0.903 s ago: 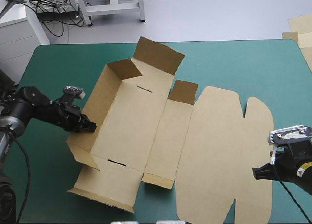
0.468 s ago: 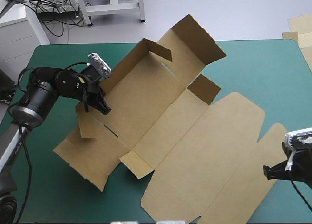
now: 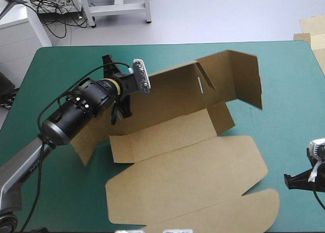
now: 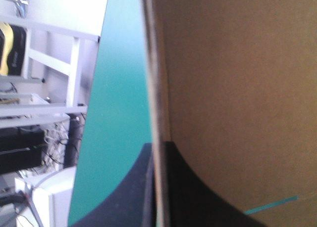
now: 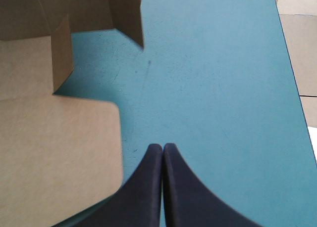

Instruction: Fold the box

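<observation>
The brown box (image 3: 188,182) lies partly opened on the teal-green cover, its broad lid panel flat toward the front. One long wall (image 3: 203,86) with its end flap stands raised at the far side. My left gripper (image 3: 118,110) is shut on the left end of that wall. In the left wrist view the board's edge (image 4: 156,88) runs between the black fingers, and the left gripper (image 4: 157,147) clamps it. My right gripper (image 3: 293,181) rests shut near the front right corner, off the box. In the right wrist view the right gripper (image 5: 163,149) is empty, with the lid (image 5: 49,153) beside it.
Bare teal-green cover (image 3: 289,91) stretches right of the box up to the table's right edge (image 5: 295,88). Pale board pieces (image 3: 314,27) lie beyond the far right corner, off the table.
My left gripper has swung up and toward the table's middle with the wall, turning the whole sheet and raising its far side. The right gripper has drifted right, off the lid.
</observation>
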